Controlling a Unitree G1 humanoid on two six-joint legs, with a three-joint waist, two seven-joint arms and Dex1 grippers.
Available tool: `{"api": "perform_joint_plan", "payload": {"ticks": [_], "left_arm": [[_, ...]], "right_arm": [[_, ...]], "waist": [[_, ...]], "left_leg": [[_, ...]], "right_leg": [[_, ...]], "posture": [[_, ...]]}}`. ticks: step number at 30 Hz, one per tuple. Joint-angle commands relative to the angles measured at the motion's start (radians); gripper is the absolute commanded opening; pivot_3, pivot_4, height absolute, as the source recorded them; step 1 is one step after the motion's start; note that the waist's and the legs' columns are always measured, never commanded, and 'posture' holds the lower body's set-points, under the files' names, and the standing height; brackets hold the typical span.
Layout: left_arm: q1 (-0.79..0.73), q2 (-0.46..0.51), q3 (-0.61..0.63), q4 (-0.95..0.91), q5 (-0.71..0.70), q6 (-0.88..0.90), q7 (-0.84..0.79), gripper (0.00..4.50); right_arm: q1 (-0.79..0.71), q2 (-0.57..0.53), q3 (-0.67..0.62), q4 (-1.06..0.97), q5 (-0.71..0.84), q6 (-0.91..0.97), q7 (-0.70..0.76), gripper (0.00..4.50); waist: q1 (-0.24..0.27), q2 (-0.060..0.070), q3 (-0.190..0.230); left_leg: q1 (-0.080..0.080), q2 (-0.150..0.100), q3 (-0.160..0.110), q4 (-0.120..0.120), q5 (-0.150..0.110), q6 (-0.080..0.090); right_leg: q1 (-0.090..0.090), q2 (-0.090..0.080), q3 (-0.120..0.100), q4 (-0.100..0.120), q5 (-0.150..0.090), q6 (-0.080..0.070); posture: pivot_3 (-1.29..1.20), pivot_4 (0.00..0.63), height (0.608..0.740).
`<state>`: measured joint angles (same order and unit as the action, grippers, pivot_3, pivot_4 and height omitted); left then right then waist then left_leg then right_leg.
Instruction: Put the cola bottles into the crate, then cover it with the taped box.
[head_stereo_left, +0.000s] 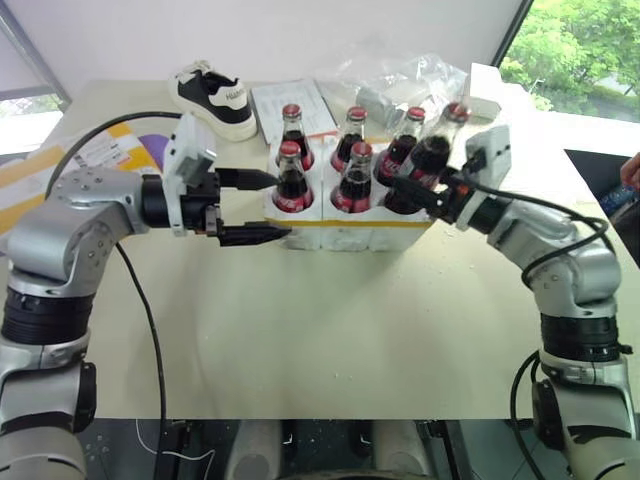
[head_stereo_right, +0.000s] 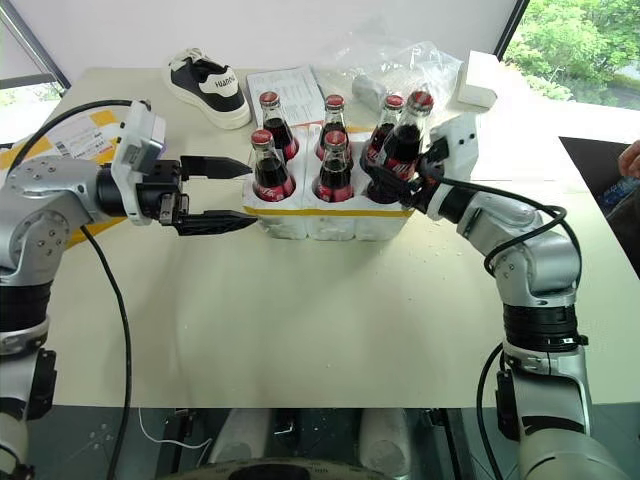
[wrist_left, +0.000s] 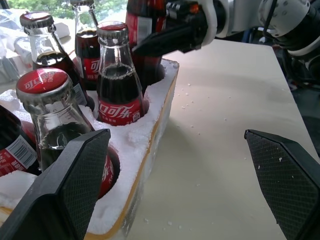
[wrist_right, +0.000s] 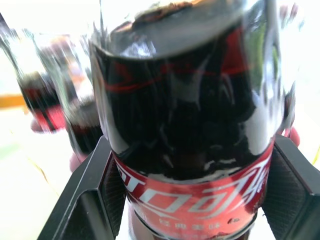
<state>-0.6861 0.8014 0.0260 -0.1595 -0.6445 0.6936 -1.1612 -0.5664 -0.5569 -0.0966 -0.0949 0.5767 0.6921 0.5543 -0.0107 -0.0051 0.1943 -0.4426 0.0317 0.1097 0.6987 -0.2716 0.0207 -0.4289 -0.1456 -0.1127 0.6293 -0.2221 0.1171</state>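
The left gripper (head_stereo_right: 228, 193) hangs wide open and empty just beside the crate's (head_stereo_right: 330, 222) left end. Five cola bottles (head_stereo_right: 334, 168) stand in its wells, while the right gripper (head_stereo_right: 392, 172) clamps the sixth bottle (head_stereo_right: 404, 145), tilted, over the crate's right near corner. A sneaker (head_stereo_right: 210, 86) lies behind.

The bottles (wrist_left: 117, 85) are glossy clear glass with crimped metal caps (wrist_left: 42, 85) and smooth printed labels. The crate (wrist_left: 145, 130) is rough, grainy white foam, shedding crumbs on the matt, smooth table (head_stereo_left: 330, 330), with a shiny yellow tape band (head_stereo_left: 350, 223). The left gripper's (wrist_left: 185, 195) fingers (wrist_left: 65, 185) are matt black plastic with finely textured pads. A crinkled clear plastic bag (head_stereo_left: 400, 75) looks glossy.
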Motion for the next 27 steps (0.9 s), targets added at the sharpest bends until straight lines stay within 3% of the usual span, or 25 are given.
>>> {"api": "perform_joint_plan", "payload": {"ticks": [1,6,8,10,16,20,27], "left_arm": [[-0.009,0.012,0.036,-0.027,-0.016,-0.001,0.005,4.5],[-0.012,0.012,0.035,-0.025,-0.015,-0.005,0.008,4.5],[-0.011,0.013,0.035,-0.025,-0.014,-0.006,0.009,4.5],[-0.01,0.015,0.037,-0.029,-0.013,-0.005,0.012,4.5],[0.044,0.046,0.089,-0.068,0.001,-0.002,0.071,4.5],[0.142,0.082,0.19,-0.135,0.057,-0.02,0.197,4.5],[0.486,0.19,0.44,-0.274,0.292,-0.107,0.352,4.5]], "right_arm": [[-0.019,0.015,0.022,-0.001,-0.034,-0.054,0.035,2.83],[-0.033,0.019,0.084,0.094,-0.134,-0.084,0.051,2.83],[-0.045,0.026,0.086,0.126,-0.147,-0.073,0.052,3.89],[-0.057,0.032,0.09,0.145,-0.16,-0.076,0.056,4.42],[-0.061,0.018,0.039,0.074,-0.117,-0.047,0.09,4.42],[-0.031,-0.068,-0.028,-0.025,-0.064,0.0,0.15,4.42],[-0.048,-0.272,-0.221,-0.083,0.09,0.111,0.256,4.42]], "waist": [[-0.002,0.0,0.0],[-0.008,-0.002,-0.001],[-0.01,-0.003,-0.002],[-0.009,-0.003,-0.002],[-0.01,-0.004,-0.002],[-0.001,-0.003,-0.002],[-0.001,-0.003,-0.002]], "left_leg": [[0.0,0.0,0.0,0.0,0.0,0.0],[0.001,0.0,0.0,0.0,0.0,0.0],[0.003,0.0,0.0,0.0,0.0,0.0],[0.004,0.001,0.0,0.0,0.0,-0.001],[0.007,0.001,-0.002,0.0,0.001,-0.001],[0.006,0.001,-0.002,-0.001,0.001,-0.001],[0.002,0.001,-0.001,-0.001,0.0,0.0]], "right_leg": [[0.0,0.0,0.0,0.0,0.0,0.0],[0.0,0.0,0.0,0.0,0.0,0.0],[0.001,0.0,0.001,0.0,0.0,0.0],[0.002,0.0,0.001,0.0,0.0,0.0],[0.004,0.0,0.001,0.001,0.001,-0.001],[0.003,0.0,0.002,0.0,0.001,-0.002],[0.0,0.0,0.001,-0.002,0.001,-0.001]], "posture": [[0.0,0.15,0.74],[0.0,0.15,0.74],[0.0,0.15,0.74],[0.0,0.15,0.74],[0.0,0.15,0.74],[0.0,0.15,0.74],[0.0,0.15,0.74]]}}
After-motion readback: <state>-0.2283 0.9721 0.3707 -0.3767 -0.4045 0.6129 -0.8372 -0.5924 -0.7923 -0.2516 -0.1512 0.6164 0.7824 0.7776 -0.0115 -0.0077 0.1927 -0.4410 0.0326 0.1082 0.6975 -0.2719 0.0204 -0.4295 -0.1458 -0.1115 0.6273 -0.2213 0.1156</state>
